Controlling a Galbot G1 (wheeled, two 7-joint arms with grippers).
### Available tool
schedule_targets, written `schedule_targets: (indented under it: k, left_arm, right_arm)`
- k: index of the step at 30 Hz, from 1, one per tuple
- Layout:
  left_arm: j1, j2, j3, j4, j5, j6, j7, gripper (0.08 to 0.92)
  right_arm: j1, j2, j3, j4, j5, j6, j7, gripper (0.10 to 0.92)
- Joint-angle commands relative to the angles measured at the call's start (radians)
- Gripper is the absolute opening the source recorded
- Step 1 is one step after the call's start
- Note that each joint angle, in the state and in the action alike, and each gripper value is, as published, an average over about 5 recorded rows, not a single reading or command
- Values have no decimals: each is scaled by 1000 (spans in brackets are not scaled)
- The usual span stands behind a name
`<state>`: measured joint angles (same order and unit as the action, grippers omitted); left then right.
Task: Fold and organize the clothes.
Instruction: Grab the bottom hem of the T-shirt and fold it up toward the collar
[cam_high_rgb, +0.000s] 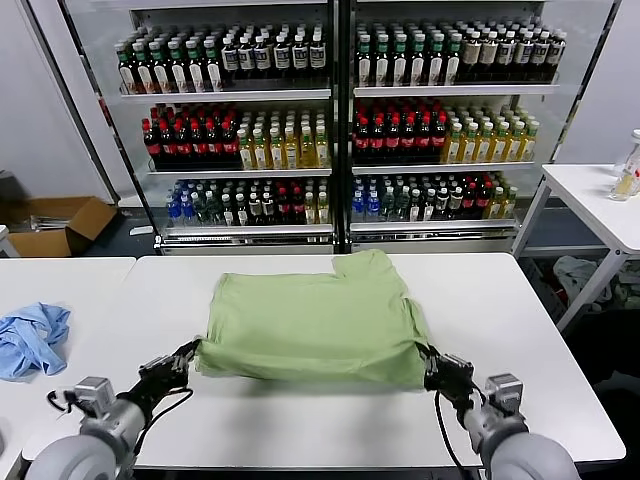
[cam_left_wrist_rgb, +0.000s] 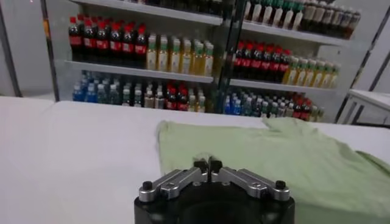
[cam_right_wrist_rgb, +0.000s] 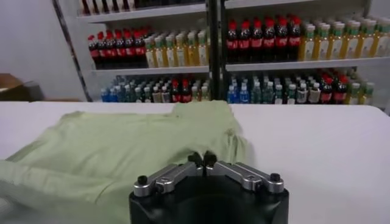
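So the green shirt (cam_high_rgb: 312, 325) sits partly folded mid-table (cam_high_rgb: 300, 410), near hem lifted between the grippers. Left gripper (cam_high_rgb: 188, 352) and right gripper (cam_high_rgb: 428, 362) each pinch a near corner, fingers pressed together. Probably more folds left, plus tidying.

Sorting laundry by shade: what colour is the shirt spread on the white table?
Light green, plain on the side showing; the shirt shows best in the head view.

Left claw (cam_high_rgb: 190, 352), right claw (cam_high_rgb: 430, 362) — both clamped.
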<state>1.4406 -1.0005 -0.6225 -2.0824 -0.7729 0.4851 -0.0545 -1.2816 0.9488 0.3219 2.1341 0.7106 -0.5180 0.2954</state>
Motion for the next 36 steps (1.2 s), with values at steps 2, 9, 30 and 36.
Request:
schedule_targets:
  k: [2, 9, 30, 36]
  left_arm:
    - [-237, -29, 137, 280, 43, -65, 86, 82]
    - [-322, -38, 182, 429, 69, -80, 99, 82]
    - [-216, 34, 106, 360, 60, -139, 123, 485]
    - [-112, 27, 109, 204, 61, -88, 111, 658]
  right_arm:
    - [165, 40, -94, -206, -30, -1, 9, 106]
    - [205, 109, -138, -279, -66, 4, 29, 106]
    - [15, 41, -40, -73, -73, -3, 48, 579]
    - [-42, 81, -49, -85, -84, -8, 64, 749]
